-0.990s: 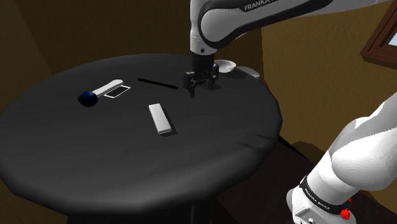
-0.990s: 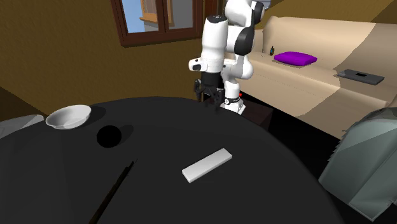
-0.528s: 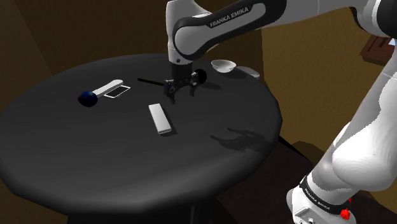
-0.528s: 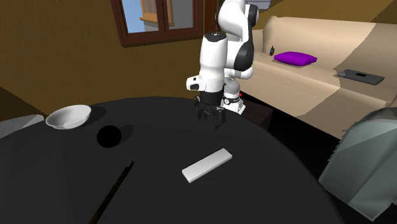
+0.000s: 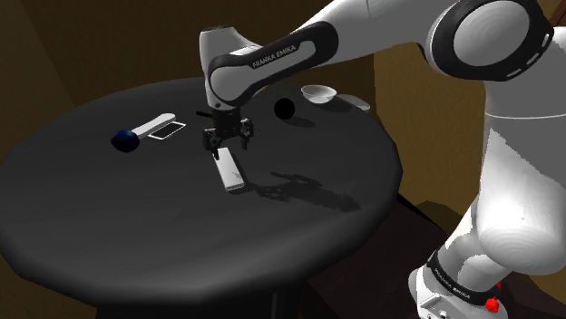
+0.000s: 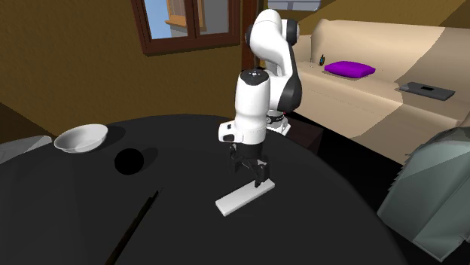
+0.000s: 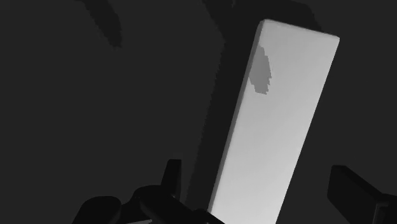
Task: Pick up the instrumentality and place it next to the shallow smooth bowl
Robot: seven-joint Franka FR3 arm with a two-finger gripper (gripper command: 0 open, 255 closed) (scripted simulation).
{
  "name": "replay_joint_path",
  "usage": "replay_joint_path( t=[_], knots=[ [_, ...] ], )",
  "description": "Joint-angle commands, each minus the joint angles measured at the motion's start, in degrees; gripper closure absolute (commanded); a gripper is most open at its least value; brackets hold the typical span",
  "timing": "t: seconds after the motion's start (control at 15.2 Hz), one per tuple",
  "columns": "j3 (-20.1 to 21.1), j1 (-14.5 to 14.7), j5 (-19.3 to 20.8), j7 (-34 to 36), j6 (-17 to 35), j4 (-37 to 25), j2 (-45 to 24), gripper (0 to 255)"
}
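Above the white slab (image 5: 232, 174), hand (image 5: 227, 142) pointing down, fingers (image 7: 170, 179) spread apart.

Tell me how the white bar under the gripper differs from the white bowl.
Shape: the bar is a long flat slab; the bowl is round and hollow. Place: the bar lies near the middle of the table; the bowl sits by its edge. The open gripper hovers over the bar's end; nothing is above the bowl. Both are plain white and rest on the table.
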State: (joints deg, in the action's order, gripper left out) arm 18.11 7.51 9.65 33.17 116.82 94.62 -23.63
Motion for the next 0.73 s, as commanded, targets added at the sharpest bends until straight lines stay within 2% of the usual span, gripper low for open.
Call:
replay_joint_path(
  t=[0.0,0.46,0.66],
  knots=[
    [-0.34,1.19,0.92,0.97,-0.86,-5.39,-4.72,0],
    [-0.85,1.34,1.73,1.49,3.47,-3.09,-6.82,0],
    [-0.90,1.36,1.80,1.53,3.81,-2.93,-7.01,0]
  ],
)
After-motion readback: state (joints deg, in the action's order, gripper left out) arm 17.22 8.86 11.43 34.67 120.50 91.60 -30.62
